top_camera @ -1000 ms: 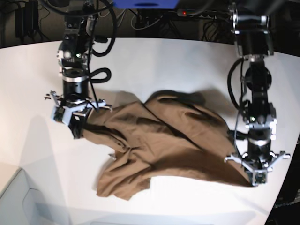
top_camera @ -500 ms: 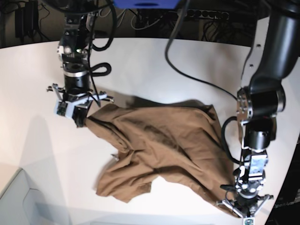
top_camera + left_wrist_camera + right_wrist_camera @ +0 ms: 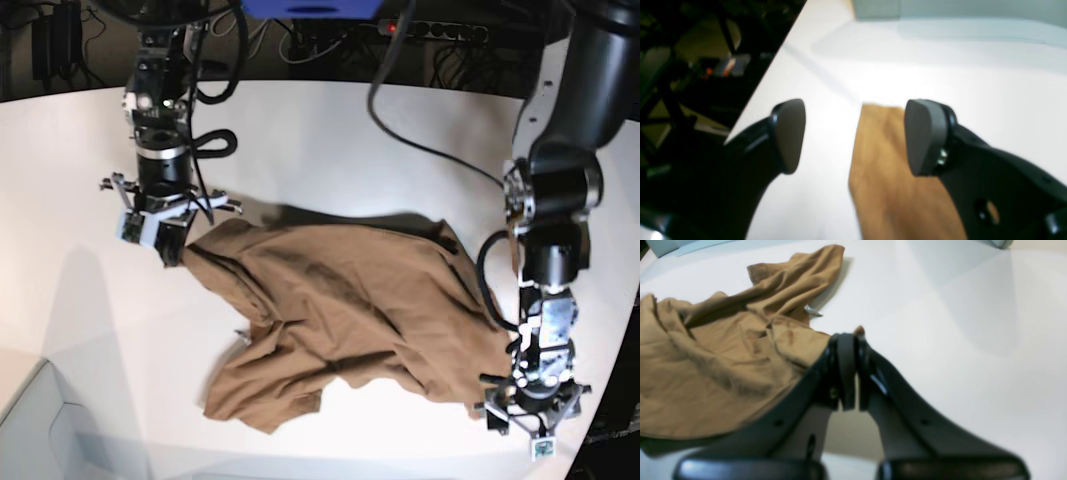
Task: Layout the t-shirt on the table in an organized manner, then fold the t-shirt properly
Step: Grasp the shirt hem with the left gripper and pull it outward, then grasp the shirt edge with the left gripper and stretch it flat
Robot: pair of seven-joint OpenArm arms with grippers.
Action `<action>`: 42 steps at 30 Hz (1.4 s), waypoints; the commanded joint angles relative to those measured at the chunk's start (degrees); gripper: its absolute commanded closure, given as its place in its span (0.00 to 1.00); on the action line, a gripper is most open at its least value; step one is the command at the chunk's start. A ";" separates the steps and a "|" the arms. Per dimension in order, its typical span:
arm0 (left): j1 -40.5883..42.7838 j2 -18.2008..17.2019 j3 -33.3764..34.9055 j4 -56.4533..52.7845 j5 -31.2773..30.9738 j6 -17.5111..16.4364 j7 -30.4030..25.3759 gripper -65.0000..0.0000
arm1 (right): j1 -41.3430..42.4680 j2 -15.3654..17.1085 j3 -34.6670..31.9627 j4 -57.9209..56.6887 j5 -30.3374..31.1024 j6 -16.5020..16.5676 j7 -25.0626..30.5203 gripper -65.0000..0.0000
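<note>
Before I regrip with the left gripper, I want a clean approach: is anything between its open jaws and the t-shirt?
Nothing visible. The left gripper hangs open directly over the t-shirt corner on the table.

You've got one t-shirt (image 3: 350, 310) here, brown and the only garment around, and one white table (image 3: 330, 140) under it. Two arms are in the shot, so two grippers: one left gripper (image 3: 530, 415) and one right gripper (image 3: 165, 235). Each of those has two fingers (image 3: 788, 133), so four in total. One power strip (image 3: 430, 30) sits behind the table.
</note>
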 commanded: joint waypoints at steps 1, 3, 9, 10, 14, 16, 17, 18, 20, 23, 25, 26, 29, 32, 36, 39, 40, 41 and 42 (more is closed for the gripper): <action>1.23 -1.46 -0.11 7.07 -1.53 0.36 0.84 0.31 | 0.43 -0.22 -0.14 1.18 -0.06 0.14 1.75 1.00; 9.14 -1.81 -0.11 20.34 -5.92 0.36 6.90 0.31 | 0.43 -0.22 -0.14 1.18 -0.06 0.14 1.75 1.00; 36.22 -0.84 0.50 54.27 -14.28 0.63 17.80 0.31 | 0.34 -0.22 -0.41 1.18 0.03 0.14 1.75 1.00; 40.09 0.48 0.68 56.74 -14.36 0.54 17.72 0.31 | 0.34 -0.22 -0.41 1.09 0.03 0.14 1.75 1.00; 50.64 4.79 3.40 59.55 -10.94 0.71 16.84 0.31 | 0.34 -0.22 -0.49 1.18 0.03 0.14 1.75 1.00; 55.03 6.02 4.90 60.60 -8.65 0.45 16.84 0.31 | 0.34 -0.22 -0.49 1.27 0.03 0.14 1.75 1.00; 56.88 6.37 5.60 60.87 -7.86 0.45 16.84 0.31 | 0.34 -0.22 -0.49 1.27 0.12 0.14 1.75 1.00; 57.93 6.54 6.13 60.69 -7.16 0.36 16.84 0.31 | 0.34 -0.22 -0.49 1.27 0.12 0.14 1.75 1.00; 58.99 6.46 8.15 60.08 -5.92 0.36 16.75 0.31 | 0.34 -0.22 -0.49 1.27 0.12 0.14 1.75 1.00; 58.37 6.54 9.03 57.18 -5.49 0.54 16.75 0.31 | 0.25 -0.22 -0.49 1.36 0.12 0.14 1.75 1.00; 56.09 6.63 9.12 55.15 -5.49 0.71 16.75 0.31 | 0.25 -0.22 -0.49 1.36 0.12 0.14 1.75 1.00; 55.21 6.63 9.12 53.75 -5.49 0.80 16.75 0.31 | 0.25 -0.22 -0.49 1.27 0.12 0.14 1.75 1.00; 52.31 6.63 8.85 50.41 -5.49 0.80 16.75 0.31 | 0.25 -0.22 -0.49 1.27 0.12 0.14 1.75 1.00; 50.28 6.46 8.76 49.09 -5.49 0.80 16.75 0.31 | 0.43 -0.22 -0.05 1.18 0.12 0.14 1.75 1.00; 48.61 6.46 8.76 48.91 -5.49 0.80 16.75 0.31 | 0.61 -0.22 -0.05 1.18 0.12 0.14 1.75 1.00; 47.03 6.54 8.76 45.92 -5.75 0.80 16.66 0.34 | 0.78 0.20 -0.05 1.01 0.12 0.14 1.75 1.00; 46.24 6.54 8.76 43.72 -5.84 0.80 16.66 0.40 | 0.78 0.20 -0.05 1.01 0.12 0.14 1.75 1.00; 45.10 6.54 8.76 41.09 -5.92 0.80 16.66 0.49 | 0.87 0.20 -0.05 1.01 0.12 0.14 1.75 1.00; 44.31 6.54 8.76 38.80 -5.92 0.71 16.66 0.61 | 0.87 0.29 -0.05 1.01 0.12 0.14 1.75 1.00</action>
